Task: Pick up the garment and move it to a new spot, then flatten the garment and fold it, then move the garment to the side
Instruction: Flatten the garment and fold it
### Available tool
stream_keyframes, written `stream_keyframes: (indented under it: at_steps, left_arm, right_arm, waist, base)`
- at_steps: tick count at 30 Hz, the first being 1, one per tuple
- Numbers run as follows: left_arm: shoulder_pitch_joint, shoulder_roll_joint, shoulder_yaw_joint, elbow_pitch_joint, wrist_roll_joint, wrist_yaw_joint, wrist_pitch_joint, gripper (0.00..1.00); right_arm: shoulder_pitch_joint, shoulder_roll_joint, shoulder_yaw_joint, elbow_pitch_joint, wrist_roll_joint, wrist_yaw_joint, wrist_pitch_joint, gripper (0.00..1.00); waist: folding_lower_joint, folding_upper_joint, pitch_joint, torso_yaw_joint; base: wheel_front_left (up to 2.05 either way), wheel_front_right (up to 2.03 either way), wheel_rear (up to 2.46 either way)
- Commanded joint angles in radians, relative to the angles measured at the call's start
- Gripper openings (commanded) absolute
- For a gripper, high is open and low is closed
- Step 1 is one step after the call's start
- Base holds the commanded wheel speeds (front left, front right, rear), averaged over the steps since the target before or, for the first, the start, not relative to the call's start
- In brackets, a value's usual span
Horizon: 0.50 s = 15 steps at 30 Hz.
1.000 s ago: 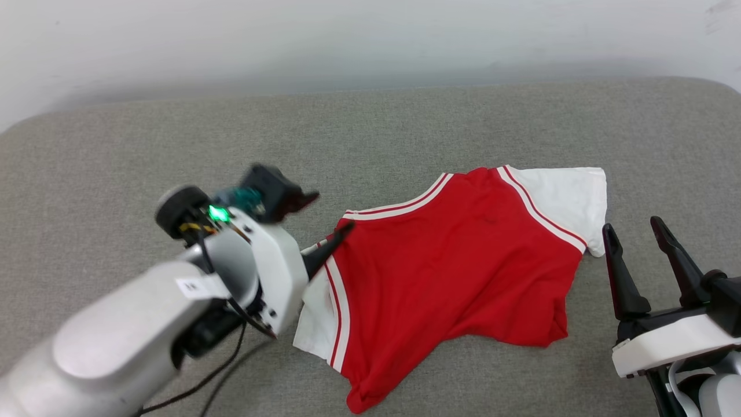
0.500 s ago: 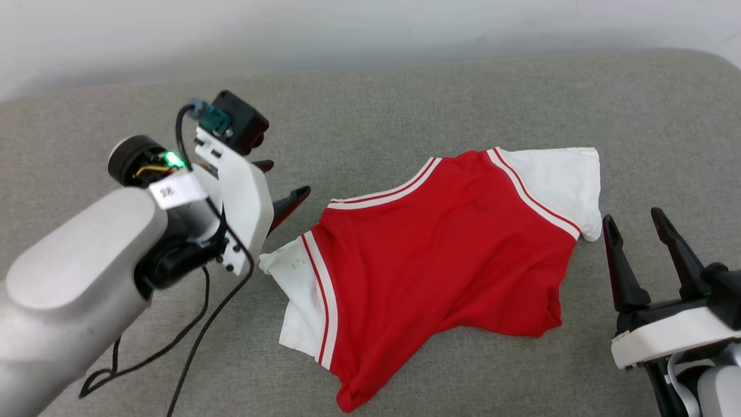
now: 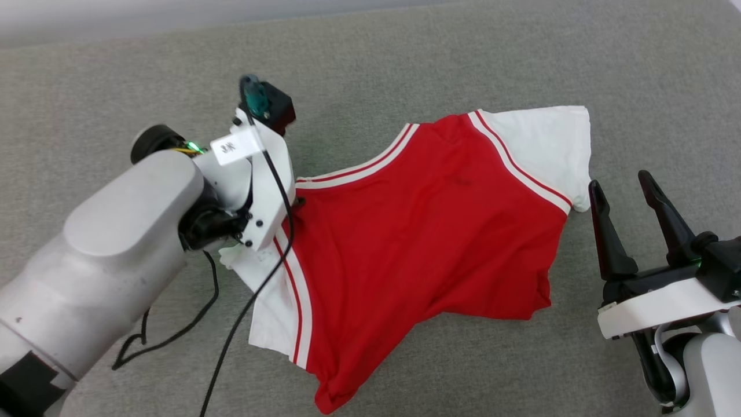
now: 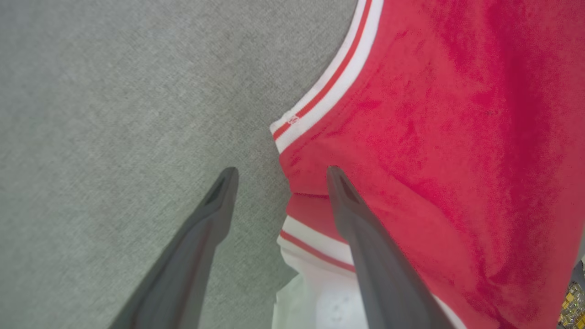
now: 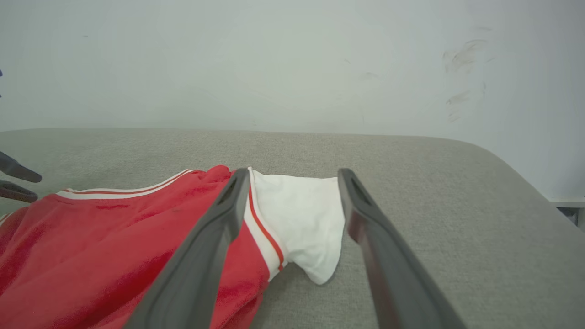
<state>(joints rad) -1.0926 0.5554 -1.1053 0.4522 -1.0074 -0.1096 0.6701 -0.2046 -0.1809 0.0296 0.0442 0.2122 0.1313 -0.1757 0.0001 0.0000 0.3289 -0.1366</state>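
Garment (image 3: 417,231): red tee, white sleeves, striped trim, lying spread, rumpled.

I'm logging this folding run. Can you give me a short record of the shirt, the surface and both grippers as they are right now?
garment: red-and-white T-shirt, spread out but wrinkled, not folded
surface: grey fabric pad
left gripper: open, fingers straddling the garment's edge below the striped collar trim; contact unclear
right gripper: open, beside one white sleeve, holding nothing

Bright, even, diffuse light with faint soft shadows; the fingers (image 4: 370,246) look slightly blurred in wrist views.
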Motion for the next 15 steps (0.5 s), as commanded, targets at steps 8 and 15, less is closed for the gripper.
stream_keyframes:
  at_steps: [8, 15]
  left_arm:
    - [0.038, -0.035, -0.097, 0.085, -0.005, -0.02, 0.026, 0.4]
    - [-0.039, 0.008, -0.114, 0.004, 0.034, -0.019, -0.092, 0.0]
  right_arm:
    - [-0.027, 0.01, -0.002, 0.027, -0.002, -0.001, -0.023, 1.0]
    - [-0.019, 0.014, -0.018, 0.038, -0.009, -0.001, -0.031, 1.0]
  waist:
    - [-0.0001, 0.0, 0.03, -0.024]
    - [-0.0001, 0.0, 0.018, -0.005]
  base:
    - [0.0, 0.0, 0.0]
    - [0.0, 0.0, 0.0]
